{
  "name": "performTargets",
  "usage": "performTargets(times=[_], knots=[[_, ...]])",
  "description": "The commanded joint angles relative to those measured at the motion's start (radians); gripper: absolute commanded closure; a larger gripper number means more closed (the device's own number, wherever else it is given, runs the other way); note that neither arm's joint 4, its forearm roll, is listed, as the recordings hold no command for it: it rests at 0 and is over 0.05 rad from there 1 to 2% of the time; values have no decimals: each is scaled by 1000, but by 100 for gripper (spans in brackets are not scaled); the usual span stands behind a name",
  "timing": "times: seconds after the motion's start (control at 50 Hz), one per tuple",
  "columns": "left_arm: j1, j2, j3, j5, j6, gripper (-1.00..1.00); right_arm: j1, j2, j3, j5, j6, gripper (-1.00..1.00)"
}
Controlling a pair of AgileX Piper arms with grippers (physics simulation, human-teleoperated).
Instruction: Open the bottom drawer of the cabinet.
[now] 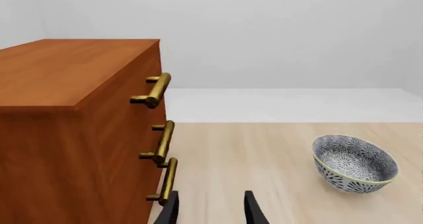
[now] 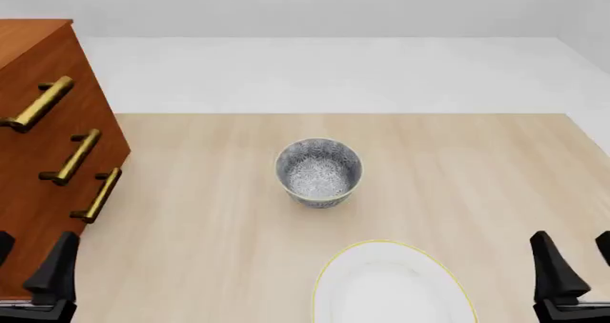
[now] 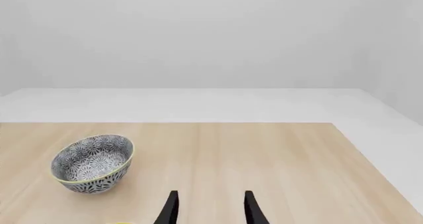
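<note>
In the left wrist view the pale wooden tabletop (image 1: 264,149) meets a white floor and grey wall, the cabinet (image 1: 66,135) stands on it with the bottom drawer (image 1: 142,194) closed, its handle (image 1: 169,180) just beside the left tool (image 1: 211,209), which is open and holds nothing. In the front view a patterned bowl (image 2: 318,171) stands empty at the middle, a white plate (image 2: 391,284) lies bare nearer, the cabinet is far left. In the right wrist view the right tool (image 3: 210,208) is open and empty, well apart from the bowl.

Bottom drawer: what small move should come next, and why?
Probably ease the open left gripper forward toward the bottom drawer's handle. All three drawers look shut, and that gripper sits just beside the lowest handle, while the right gripper is far across the table.
</note>
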Motion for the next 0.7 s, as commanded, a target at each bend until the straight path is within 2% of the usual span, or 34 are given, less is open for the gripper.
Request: performTargets(times=[0.02, 0.24, 0.42, 0.6, 0.62, 0.7], knots=[[-8, 5, -3, -3, 6, -100, 13, 8, -4, -1, -7, -100], [-21, 1, -3, 17, 21, -100, 25, 3, -2, 6, -14, -100], [-27, 11, -15, 38, 142, -100, 34, 0, 0, 14, -6, -100], [-10, 179, -9, -95, 271, -100, 42, -2, -3, 11, -5, -100], [-12, 209, -2, -121, 312, -100, 42, -2, -4, 10, -2, -100], [-8, 288, 1, -176, 366, -100, 43, -2, -4, 10, 2, -100]])
